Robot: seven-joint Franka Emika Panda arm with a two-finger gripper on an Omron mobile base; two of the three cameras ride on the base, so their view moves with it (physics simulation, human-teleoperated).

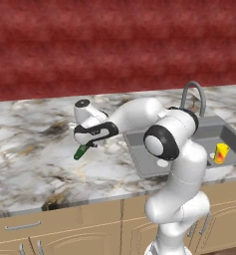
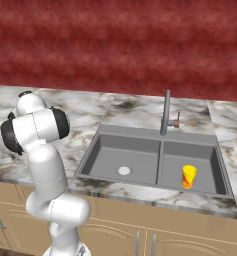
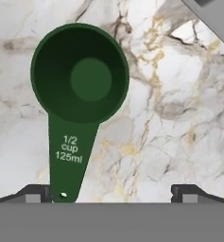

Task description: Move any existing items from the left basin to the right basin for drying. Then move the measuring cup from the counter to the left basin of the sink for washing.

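Measuring cup in view, sink cut off

The measuring cup [image 1: 81,151] is almost fully visible; the sink [image 3: 212,16] is clipped at the hand view's corner.

Both base views look forward and down from behind the arm, one from each side, sharing the sink [image 1: 216,130] and marble counter [image 1: 35,154]. The hand view looks straight down, close over the counter [image 3: 170,118] beside the sink's corner [image 3: 212,16].

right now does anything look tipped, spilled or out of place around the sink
Nothing stands out. The yellow cup stands upright in the right basin, the left basin holds nothing but its drain, and the measuring cup sits bowl-up at the gripper, over the counter.
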